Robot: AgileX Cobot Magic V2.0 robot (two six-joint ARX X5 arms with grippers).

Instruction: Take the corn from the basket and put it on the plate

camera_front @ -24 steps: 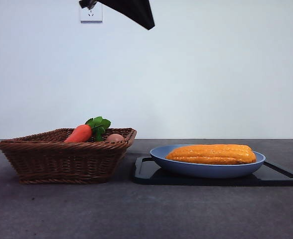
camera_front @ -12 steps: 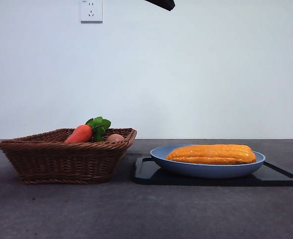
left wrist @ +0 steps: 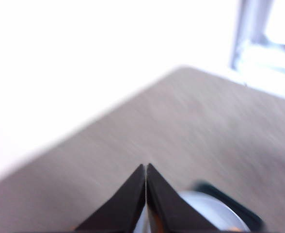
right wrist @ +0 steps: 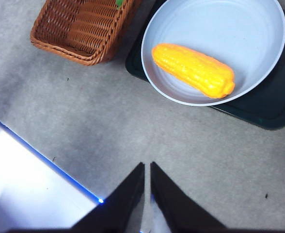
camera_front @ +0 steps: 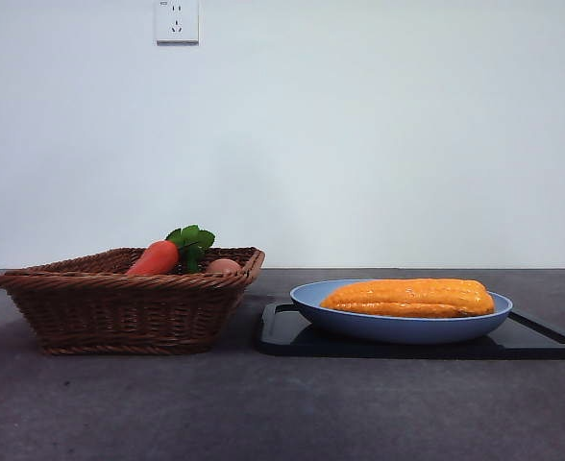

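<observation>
Open air is seen above the brown woven wicker basket (camera_front: 129,298) and the round light-blue plate (camera_front: 398,327). A narrow strip of bare grey table (camera_front: 263,413) is left between the basket and the flat black rectangular tray (camera_front: 552,341). The plate's near side is occupied by the long orange-yellow corn cob (camera_front: 407,297). The basket's interior is partly taken up by a red-orange carrot with green leaves (camera_front: 158,255) and, apparently, a pale rounded item (camera_front: 222,266).

We hold both arms raised clear of the table, neither showing in the front view. Our left two-jawed black gripper (left wrist: 146,194) has its jaws pressed together tip to tip, gripping nothing; its wrist picture is blurred. Our right two-jawed black gripper (right wrist: 147,189) hangs high above the table, its jaws drawn nearly together with only a thin slit between them, likewise empty.
</observation>
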